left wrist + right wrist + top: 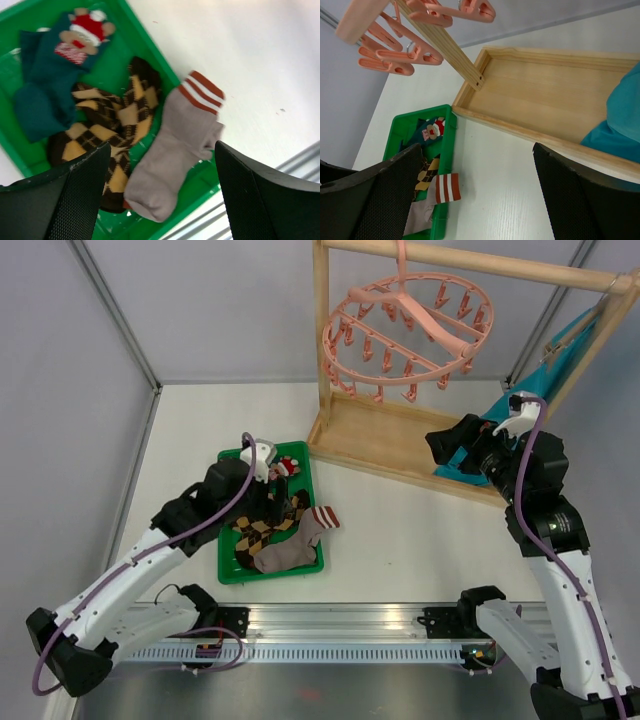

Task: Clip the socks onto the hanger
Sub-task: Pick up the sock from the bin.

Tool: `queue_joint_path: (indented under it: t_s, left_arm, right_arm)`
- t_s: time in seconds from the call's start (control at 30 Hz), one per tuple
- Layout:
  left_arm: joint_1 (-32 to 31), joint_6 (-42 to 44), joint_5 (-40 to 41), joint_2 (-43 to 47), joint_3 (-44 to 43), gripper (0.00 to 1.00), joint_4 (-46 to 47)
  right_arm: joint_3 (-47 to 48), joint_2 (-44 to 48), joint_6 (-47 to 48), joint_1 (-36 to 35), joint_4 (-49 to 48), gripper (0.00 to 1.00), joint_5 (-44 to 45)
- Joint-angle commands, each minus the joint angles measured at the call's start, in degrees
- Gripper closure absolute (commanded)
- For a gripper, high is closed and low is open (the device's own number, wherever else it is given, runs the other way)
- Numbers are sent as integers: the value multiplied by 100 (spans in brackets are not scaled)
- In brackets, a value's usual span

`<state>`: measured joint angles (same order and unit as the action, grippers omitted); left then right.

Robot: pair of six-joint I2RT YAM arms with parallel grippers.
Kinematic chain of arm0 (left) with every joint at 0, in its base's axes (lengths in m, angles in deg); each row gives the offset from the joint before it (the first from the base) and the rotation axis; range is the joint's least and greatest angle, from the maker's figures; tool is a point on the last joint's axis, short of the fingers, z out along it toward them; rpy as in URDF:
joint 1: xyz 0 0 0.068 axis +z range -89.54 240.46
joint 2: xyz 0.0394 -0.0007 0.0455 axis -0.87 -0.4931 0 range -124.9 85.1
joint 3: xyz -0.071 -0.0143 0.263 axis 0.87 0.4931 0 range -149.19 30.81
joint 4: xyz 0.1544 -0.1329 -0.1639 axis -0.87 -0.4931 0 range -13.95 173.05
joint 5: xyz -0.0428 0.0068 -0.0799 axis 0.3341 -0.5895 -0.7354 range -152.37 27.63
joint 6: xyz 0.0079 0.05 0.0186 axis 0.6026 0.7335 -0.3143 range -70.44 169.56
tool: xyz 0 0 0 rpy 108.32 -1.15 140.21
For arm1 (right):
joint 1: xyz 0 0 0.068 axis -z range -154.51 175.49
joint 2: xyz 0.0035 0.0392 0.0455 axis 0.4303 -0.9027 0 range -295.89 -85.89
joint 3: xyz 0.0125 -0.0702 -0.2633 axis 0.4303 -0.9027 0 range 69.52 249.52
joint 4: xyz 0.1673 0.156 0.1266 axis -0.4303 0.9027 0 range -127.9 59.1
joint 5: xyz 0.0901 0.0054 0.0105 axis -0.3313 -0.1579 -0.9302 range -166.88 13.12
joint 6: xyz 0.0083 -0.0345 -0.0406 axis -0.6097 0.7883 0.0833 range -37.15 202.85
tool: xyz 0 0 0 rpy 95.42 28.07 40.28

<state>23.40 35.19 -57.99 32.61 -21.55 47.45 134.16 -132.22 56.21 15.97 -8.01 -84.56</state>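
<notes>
Three socks lie in a green tray (228, 570). The grey-brown sock (290, 545) has its red-and-white striped cuff hanging over the tray's right rim. The brown-black argyle sock (252, 531) lies beside it, and the dark teal sock (287, 468) lies at the far end. The pink round hanger (405, 330) hangs from the wooden rail, its pegs empty. My left gripper (275, 506) is open and empty above the socks; in the left wrist view it (160, 200) hovers over the grey sock (180, 145). My right gripper (442, 445) is open and empty near the wooden base.
A wooden rail frame with a shallow base tray (380, 450) stands at the back right, with a bright teal cloth (560, 350) draped on its right side. Pink pegs (400, 55) hang at the top left of the right wrist view. Grey walls enclose the table.
</notes>
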Motion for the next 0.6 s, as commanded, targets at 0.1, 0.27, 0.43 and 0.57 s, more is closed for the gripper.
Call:
queue_joint_path:
  t_s: [0.1,0.27,0.43,0.57]
  left_arm:
    - [-1486,-522,817,-577,-222,14,35]
    - [-2383,-488,2344,-1814,-766,14,-289]
    - [-2912,-312,3252,-2844,-1442,14,-650]
    - [-3149,-163,3709,-3460,-1760,14,-914]
  right_arm:
    - [-180,-69,-61,11,-299,2,-128]
    - [-241,-78,-79,11,-370,2,-172]
    - [-285,-52,-70,11,-361,2,-190]
    - [-303,-8,-35,11,-326,2,-172]
